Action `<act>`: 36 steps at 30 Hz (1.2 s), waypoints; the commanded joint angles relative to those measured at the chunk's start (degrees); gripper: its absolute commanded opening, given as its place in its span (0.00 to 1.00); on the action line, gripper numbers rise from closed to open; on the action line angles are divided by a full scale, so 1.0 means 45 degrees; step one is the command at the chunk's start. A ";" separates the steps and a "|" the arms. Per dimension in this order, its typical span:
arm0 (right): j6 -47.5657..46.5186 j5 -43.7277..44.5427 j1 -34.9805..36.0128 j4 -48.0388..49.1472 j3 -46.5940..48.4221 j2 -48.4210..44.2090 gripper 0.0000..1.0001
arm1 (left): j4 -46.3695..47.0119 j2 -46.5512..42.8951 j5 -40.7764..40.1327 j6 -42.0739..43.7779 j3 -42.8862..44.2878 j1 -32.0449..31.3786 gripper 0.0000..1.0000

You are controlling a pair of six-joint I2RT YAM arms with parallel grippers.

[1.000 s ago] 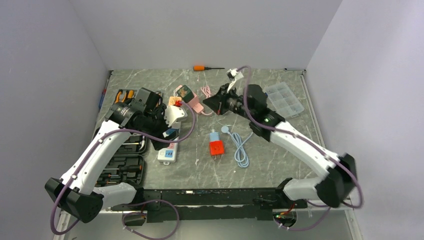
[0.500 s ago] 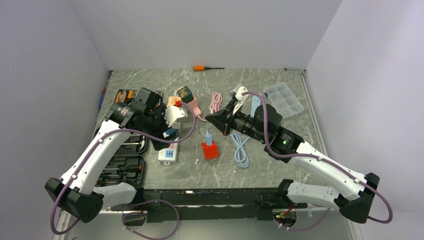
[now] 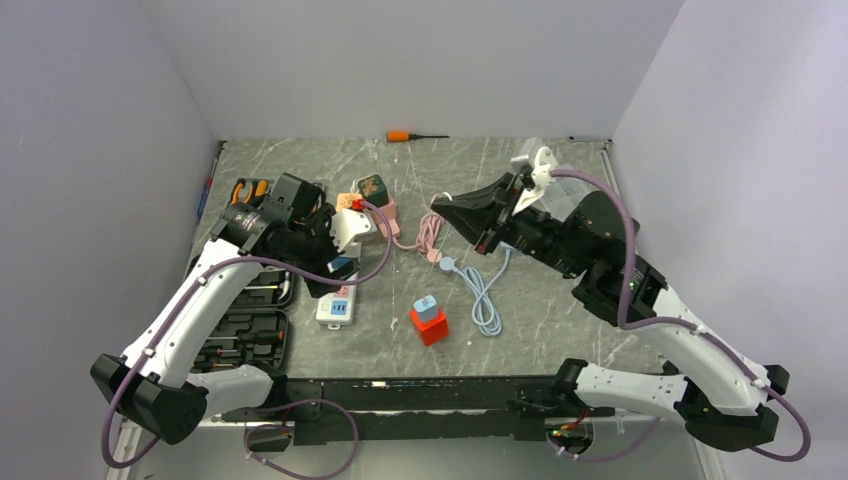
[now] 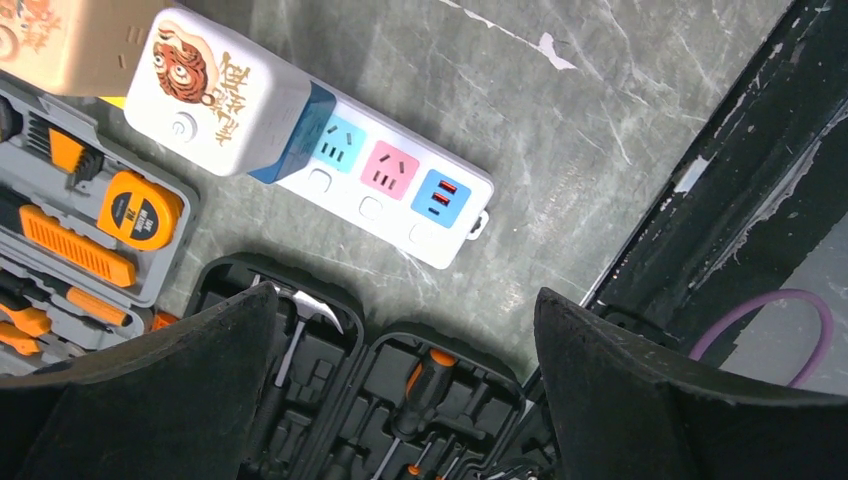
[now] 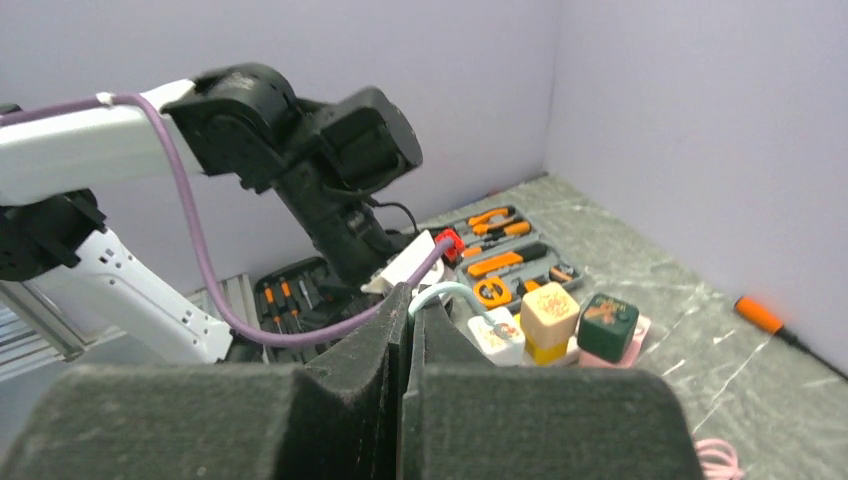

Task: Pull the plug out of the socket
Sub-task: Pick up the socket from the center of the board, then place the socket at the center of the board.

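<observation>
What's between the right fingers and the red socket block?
In the top view, the pink cable and the light blue cable's round end lie between the right fingers and the red socket block.

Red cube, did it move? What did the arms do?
The red cube, blue plug still on it, slid toward the near edge. The right gripper, shut, rose and pulled back. The left gripper, open above the power strip, stayed put.
</observation>
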 commanded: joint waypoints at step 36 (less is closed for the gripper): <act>-0.2206 0.1686 0.0110 0.0148 0.5777 0.2620 0.00 | 0.0990 -0.0325 -0.0229 0.0151 -0.0093 0.0059 0.99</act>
